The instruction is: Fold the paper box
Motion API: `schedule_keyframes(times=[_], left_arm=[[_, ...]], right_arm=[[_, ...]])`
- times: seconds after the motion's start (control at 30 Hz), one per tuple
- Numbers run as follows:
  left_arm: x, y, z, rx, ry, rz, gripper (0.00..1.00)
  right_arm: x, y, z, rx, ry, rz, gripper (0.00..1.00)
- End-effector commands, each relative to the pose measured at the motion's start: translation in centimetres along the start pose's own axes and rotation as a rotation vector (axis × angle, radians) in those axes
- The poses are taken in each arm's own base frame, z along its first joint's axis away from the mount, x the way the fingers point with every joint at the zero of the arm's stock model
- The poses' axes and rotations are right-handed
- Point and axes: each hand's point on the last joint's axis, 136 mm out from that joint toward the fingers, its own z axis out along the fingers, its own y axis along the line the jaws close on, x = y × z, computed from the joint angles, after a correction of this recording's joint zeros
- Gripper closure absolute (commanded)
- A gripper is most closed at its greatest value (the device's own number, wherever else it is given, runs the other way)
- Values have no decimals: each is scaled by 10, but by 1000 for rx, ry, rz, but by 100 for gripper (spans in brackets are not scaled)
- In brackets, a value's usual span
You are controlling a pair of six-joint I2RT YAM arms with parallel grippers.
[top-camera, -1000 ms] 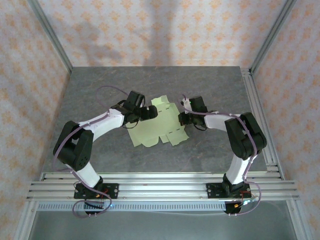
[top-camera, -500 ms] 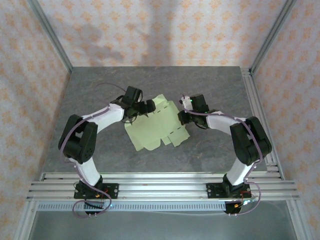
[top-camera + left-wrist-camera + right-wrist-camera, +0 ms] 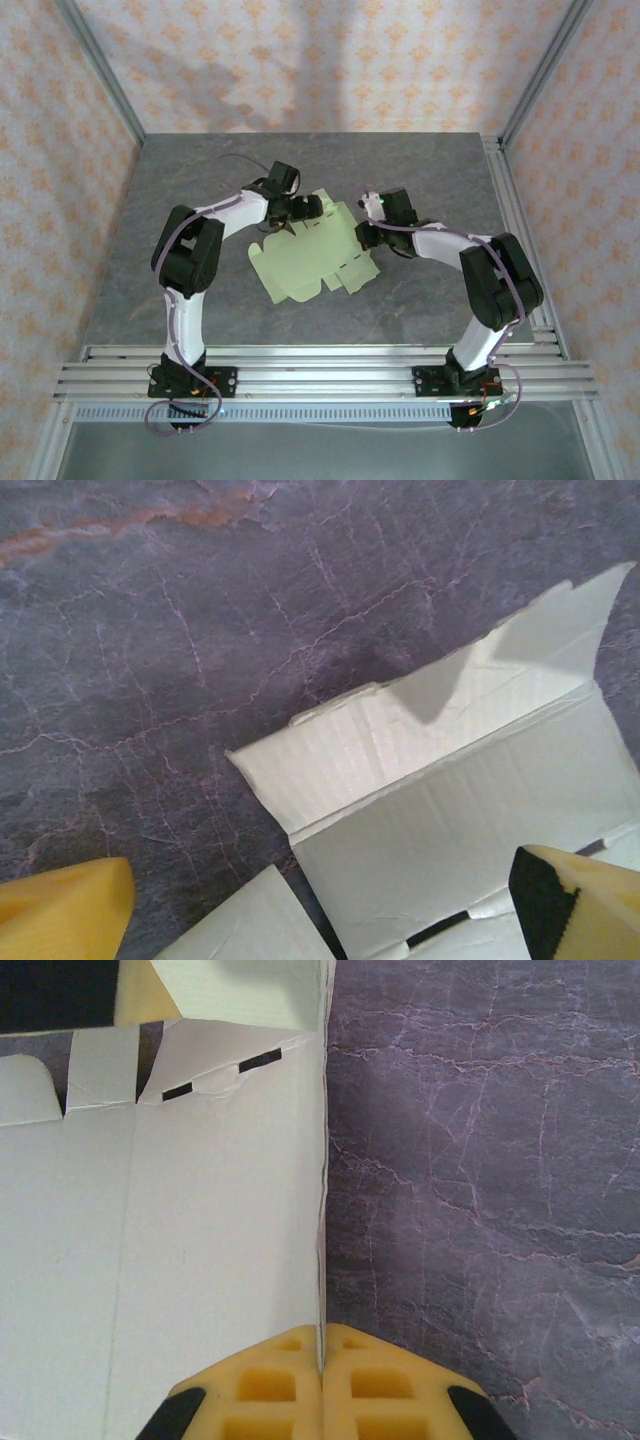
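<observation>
Right now my right gripper (image 3: 322,1358) is clamped on one edge of the paper box (image 3: 315,255), and my left gripper (image 3: 303,212) gapes wide above a flap. A careless tug could tear the thin card.

Left wrist view: left fingers (image 3: 60,912) cut off by bottom edge; box (image 3: 450,810) runs off right and bottom edges. Right wrist view: right fingers (image 3: 270,1390) cropped at bottom; box runs off left and top. Top view: box's right edge hidden under right fingers; finger gaps too small to tell.
</observation>
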Motion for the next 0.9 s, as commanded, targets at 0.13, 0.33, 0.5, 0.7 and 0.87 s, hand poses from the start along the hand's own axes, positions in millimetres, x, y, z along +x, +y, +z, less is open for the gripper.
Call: schedule_keyframes(times=[0.13,0.33,0.5,0.7,0.87], left_arm=[[4,-21,-7,118,42,-11,9],[1,-33,-26,170,31,0,12],[5,-46,-38,242,46,0,12],[18,-54,-38,291,91,3,13],[31,-56,-36,306,132,6,13]], right_arm=[[-4,3,2,-9,-26,9,100],[-4,2,3,-5,-21,5,100],[-3,0,4,2,-16,7,100],[-2,-1,6,2,-10,18,100],[0,-3,7,13,-2,20,100]])
